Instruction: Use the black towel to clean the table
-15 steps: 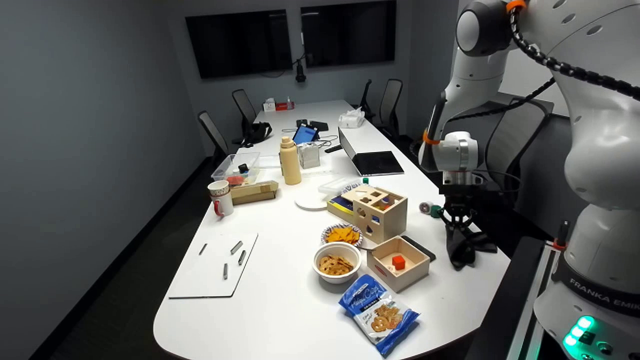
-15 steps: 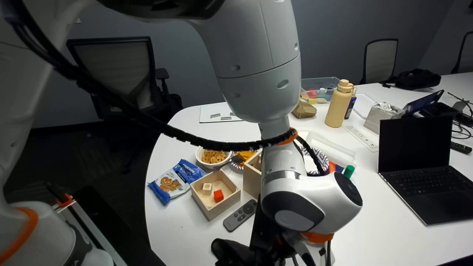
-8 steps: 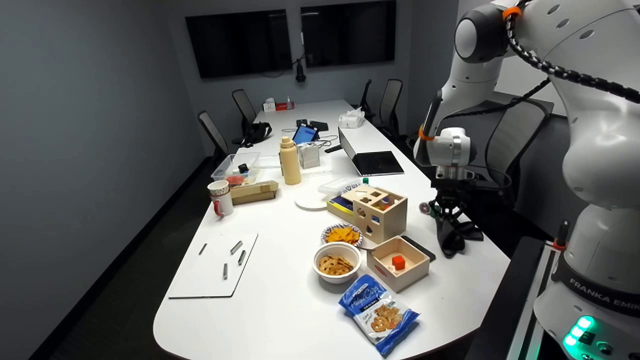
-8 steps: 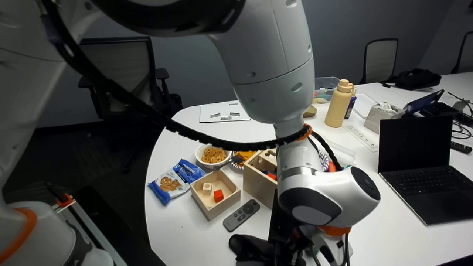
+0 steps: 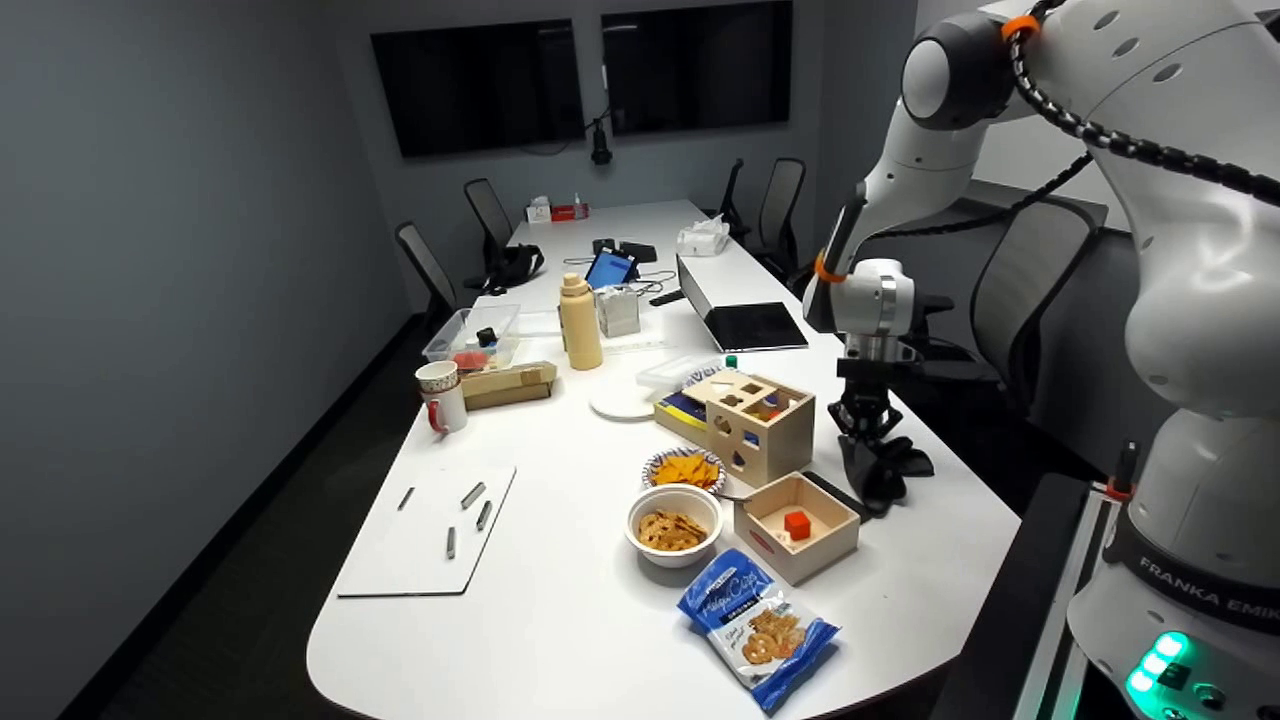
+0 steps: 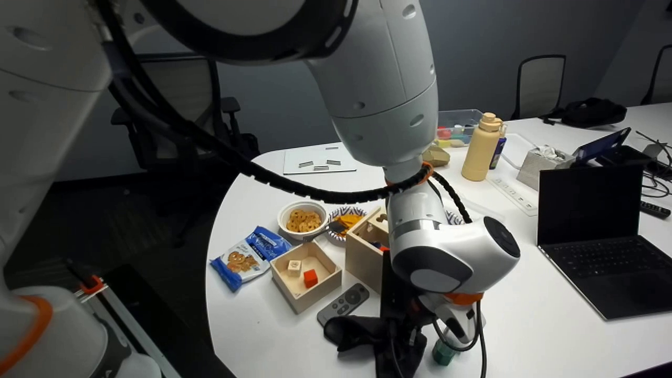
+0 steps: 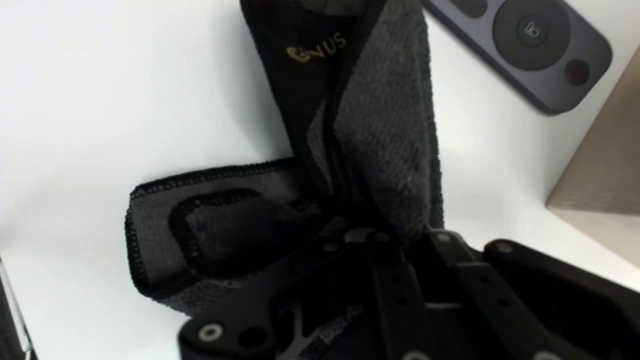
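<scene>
Wrist view, and it's white table all round, with the arm leaning over it in both exterior views. Down to the towel: dark, crumpled, low at table level and right beside the remote, one flap running alongside, a shorter one pointing away. Touching the remote? Can't tell. And the gripper has it, jaws almost together on a thick bunch of cloth, seemingly well in from the hems.

Handling: this looks light, limp and fuzzy, so it should trail and drape rather than push. Little slip to fear, nothing to break; a firm squeeze ought to be safe. That mid-cloth bunch seems a sensible hold, though more press from above would make a better wiping pad, and the flap by the remote could drag it along.

Lettering, largest first! FRANKA EMIK, cut off at the edge of an exterior view, wraps the arm's base. Well apart from the remote, the bag: its title's a blur, but beneath it I'd guess ORIGINAL. Gold letters on the towel's flap end in NUS, the start unclear. On the remote's dial, a mark I can't make out.
</scene>
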### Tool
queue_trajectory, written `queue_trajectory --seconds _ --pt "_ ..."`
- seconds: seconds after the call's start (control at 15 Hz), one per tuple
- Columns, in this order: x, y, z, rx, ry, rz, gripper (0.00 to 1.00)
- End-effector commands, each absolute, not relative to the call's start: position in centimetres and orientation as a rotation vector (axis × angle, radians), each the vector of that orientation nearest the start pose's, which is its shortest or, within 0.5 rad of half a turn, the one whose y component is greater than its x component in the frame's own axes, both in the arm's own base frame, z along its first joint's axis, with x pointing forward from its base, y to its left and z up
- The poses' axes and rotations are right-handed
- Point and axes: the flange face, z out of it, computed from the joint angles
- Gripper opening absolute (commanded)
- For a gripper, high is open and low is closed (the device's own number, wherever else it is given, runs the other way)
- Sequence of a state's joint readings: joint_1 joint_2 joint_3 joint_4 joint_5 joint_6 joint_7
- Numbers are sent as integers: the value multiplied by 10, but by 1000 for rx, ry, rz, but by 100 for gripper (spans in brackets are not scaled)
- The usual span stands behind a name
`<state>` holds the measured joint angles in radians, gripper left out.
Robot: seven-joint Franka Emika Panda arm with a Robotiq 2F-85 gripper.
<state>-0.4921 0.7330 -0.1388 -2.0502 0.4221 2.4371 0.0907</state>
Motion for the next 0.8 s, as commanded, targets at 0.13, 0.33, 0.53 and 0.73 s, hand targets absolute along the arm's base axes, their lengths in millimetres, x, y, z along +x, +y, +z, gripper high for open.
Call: queue_trajectory --seconds 0.13,0.33,0.53,0.73 --pt "412 -282 63 -2521 1322 480 2" --pt "391 -271 64 -2514 1298 532 2" --pt "361 -269 66 -2497 1331 556 2" --pt "339 -282 65 -2453 1417 557 2"
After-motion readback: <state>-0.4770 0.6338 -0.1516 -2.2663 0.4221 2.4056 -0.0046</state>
